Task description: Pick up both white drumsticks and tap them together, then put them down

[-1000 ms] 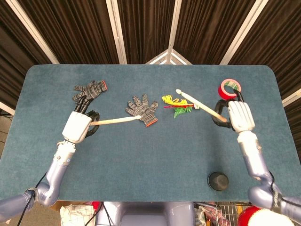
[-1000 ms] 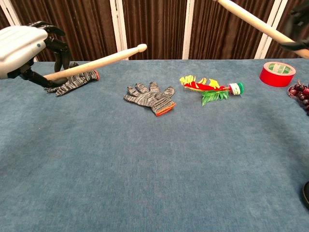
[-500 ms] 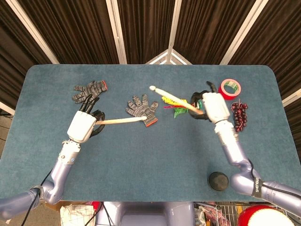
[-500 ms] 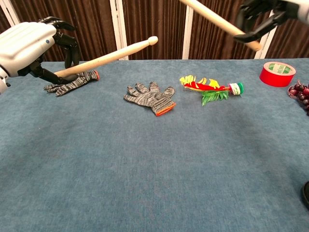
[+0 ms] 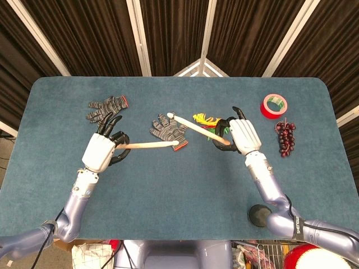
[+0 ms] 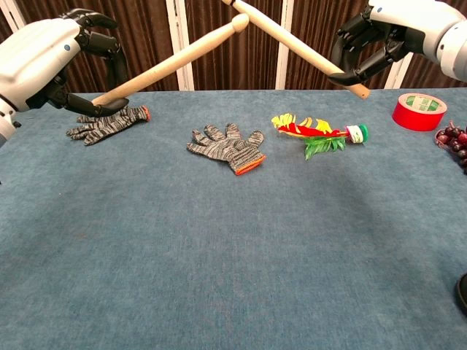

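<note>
Raised over the blue felt-covered counter (image 5: 185,185), two pale wooden drumsticks now have their tips near each other after the right hand (image 5: 240,134) swung inward from beside the red tape roll (image 5: 273,105). The left hand (image 5: 102,150) stays clamped on the left drumstick (image 5: 150,145); the right is wrapped round the butt of the right drumstick (image 5: 196,129). In the chest view the tips look touching or nearly so, suggesting the tap is at hand, with setting-down to follow. The tape's green-and-white label is too small to read.
</note>
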